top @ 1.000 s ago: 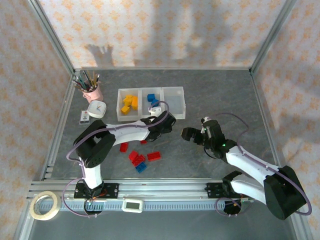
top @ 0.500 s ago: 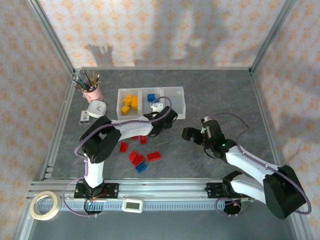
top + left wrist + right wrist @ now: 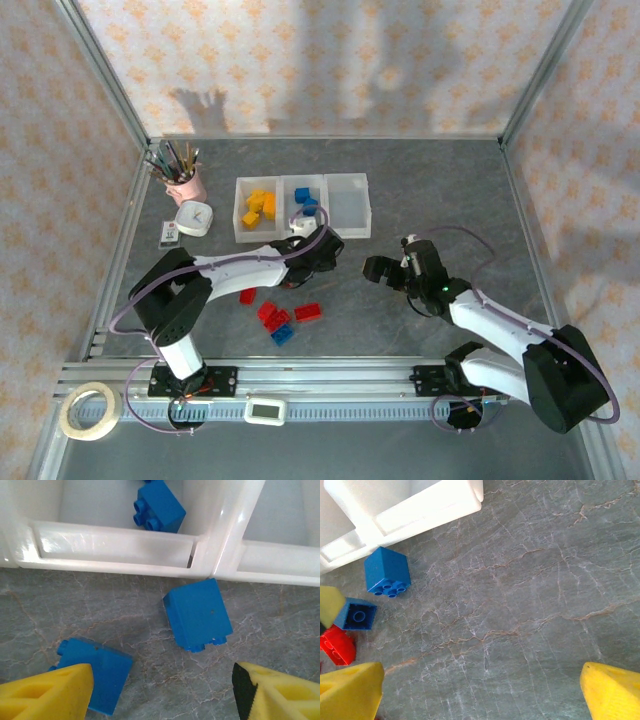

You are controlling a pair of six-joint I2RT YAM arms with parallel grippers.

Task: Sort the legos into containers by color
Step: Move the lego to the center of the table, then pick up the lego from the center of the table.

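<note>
Just before the front wall of the three joined translucent white plastic bins (image 3: pixel 115 550), the left gripper (image 3: pixel 160 692) hovers low over the grey marbled tabletop (image 3: pixel 150 645). Its yellow fingers (image 3: pixel 50 692) are spread apart, and nothing is clamped between them. A small blue plastic brick (image 3: pixel 197 614) lies on the table ahead of the gap, just beside the bins' wall. A second blue brick (image 3: pixel 107 680) lies partly under the finger on the left of that view. A third blue brick (image 3: pixel 159 505) rests inside the middle bin, and from overhead the yellow-orange bricks (image 3: pixel 258 207) show in the left bin. Nearer the arm bases, a loose cluster of red bricks (image 3: pixel 268 312) and a fourth blue brick (image 3: pixel 283 335) lie on the table, well apart from the bins. The right gripper (image 3: pixel 372 268) hangs to the right of the left one, its jaws wide apart and holding nothing — bare tabletop lies beneath it.
</note>
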